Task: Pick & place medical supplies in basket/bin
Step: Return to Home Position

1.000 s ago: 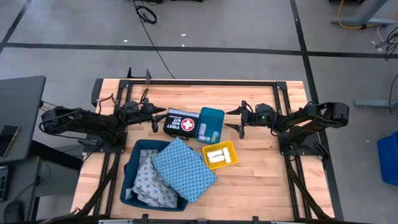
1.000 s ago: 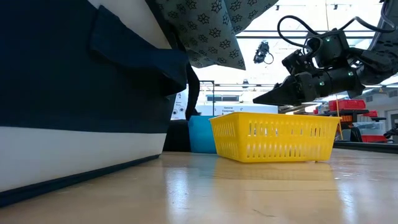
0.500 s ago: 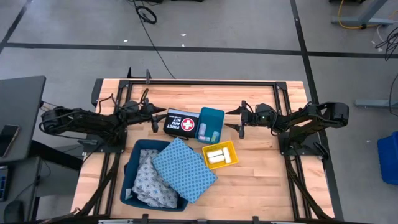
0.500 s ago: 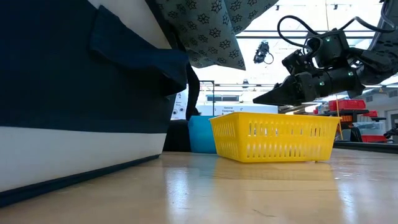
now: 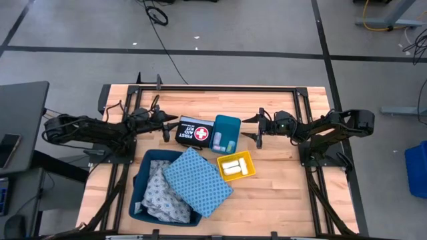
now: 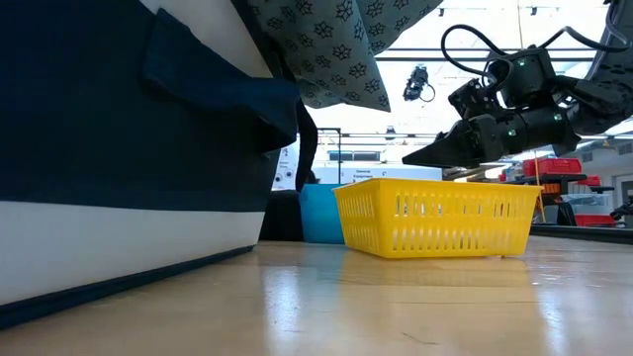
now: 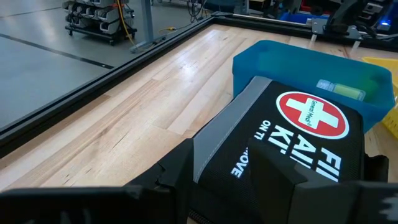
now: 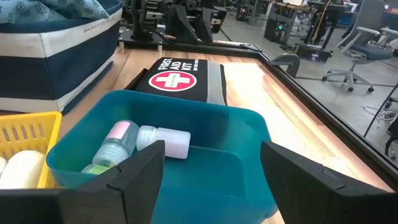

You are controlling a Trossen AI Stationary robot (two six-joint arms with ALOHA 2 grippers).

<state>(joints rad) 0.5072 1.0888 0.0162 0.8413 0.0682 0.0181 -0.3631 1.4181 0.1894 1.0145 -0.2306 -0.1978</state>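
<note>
Vials in teal bin; white rolls in yellow bin; both cloths in blue bin. My left gripper and right gripper hover empty, fingers apart. Sorting judged complete.

In the foreground we see a black fabric first-aid bag with white lettering and a white cross on a red disc. The left gripper is partly open, its dark fingers showing at either side of the bag's near end. Just behind the bag stands an open blue plastic bin holding a small clear vial, with a sliver of yellow plastic basket beyond. All rest on a pale wooden tabletop edged by a black metal rail, past which we see grey floor and a wheeled equipment cart.
</note>
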